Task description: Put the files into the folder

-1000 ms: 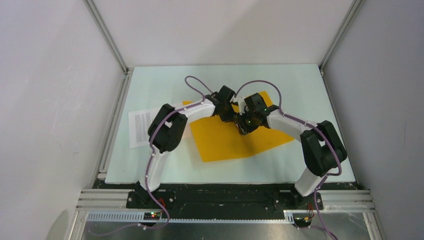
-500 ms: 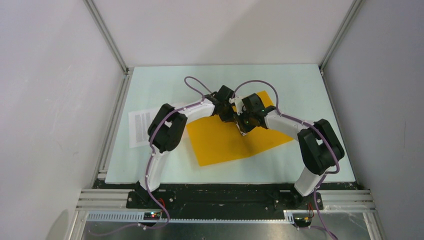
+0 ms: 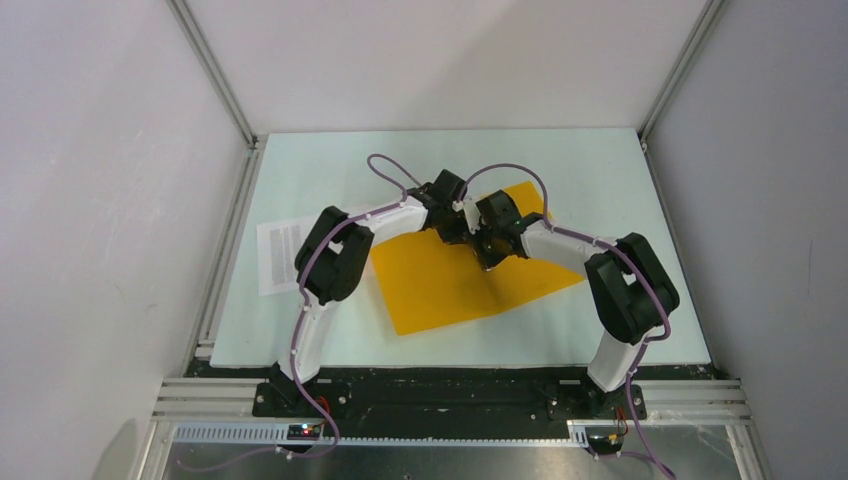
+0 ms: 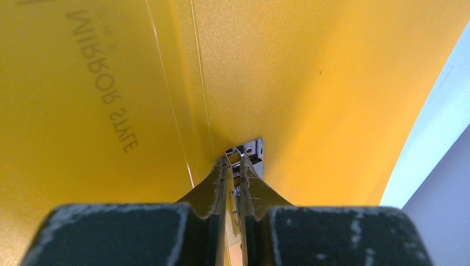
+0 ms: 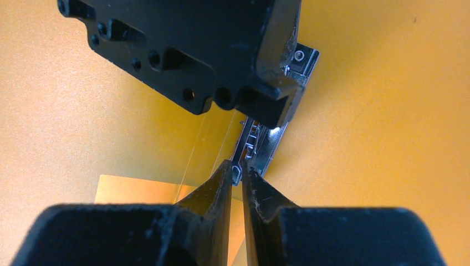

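Looking down from top: orange folder (image 3: pixel 450 290) open flat mid-table (image 3: pixel 600 170); files (image 3: pixel 280 255) at table's left edge, partly under left arm (image 3: pixel 335 255); table surface open beyond folder's far and right edges.
Left wrist: left gripper (image 4: pixel 234 165) clenched on metal clip (image 4: pixel 252 149) at folder crease; reversed lettering on left leaf.
Right wrist: right gripper (image 5: pixel 237 170) pinching same clip; left gripper's black body just above.

Orange-yellow folder (image 3: pixel 450 285) lies open, askew — metal clip (image 4: pixel 248 152) exposed; printed white files (image 3: pixel 278 255) (flat) beside its left edge.
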{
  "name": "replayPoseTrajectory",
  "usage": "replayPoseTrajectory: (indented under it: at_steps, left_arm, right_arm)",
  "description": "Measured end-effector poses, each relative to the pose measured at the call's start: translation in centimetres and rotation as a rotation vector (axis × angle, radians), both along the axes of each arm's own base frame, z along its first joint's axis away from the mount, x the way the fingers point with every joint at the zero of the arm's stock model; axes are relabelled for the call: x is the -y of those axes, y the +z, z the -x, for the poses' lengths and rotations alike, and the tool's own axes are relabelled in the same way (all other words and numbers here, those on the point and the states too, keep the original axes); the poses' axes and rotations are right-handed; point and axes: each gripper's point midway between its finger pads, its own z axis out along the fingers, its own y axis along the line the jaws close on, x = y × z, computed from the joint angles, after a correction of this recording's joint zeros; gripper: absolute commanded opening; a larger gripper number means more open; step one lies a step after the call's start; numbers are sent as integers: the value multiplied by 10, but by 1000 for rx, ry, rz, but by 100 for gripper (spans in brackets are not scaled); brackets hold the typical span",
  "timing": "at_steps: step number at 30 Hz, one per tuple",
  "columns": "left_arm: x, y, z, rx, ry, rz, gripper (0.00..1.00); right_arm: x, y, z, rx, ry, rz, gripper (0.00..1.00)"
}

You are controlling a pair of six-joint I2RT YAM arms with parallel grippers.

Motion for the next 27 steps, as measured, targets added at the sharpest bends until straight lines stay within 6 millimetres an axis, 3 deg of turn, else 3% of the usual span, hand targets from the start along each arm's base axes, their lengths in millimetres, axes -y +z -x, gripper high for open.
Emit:
replayPoseTrajectory:
  at_steps: [27]
  left_arm:
    - [-4, 0, -3, -22, 17, 20, 3]
  right_arm:
    - [-1, -7, 5, -60, -23, 57, 14]
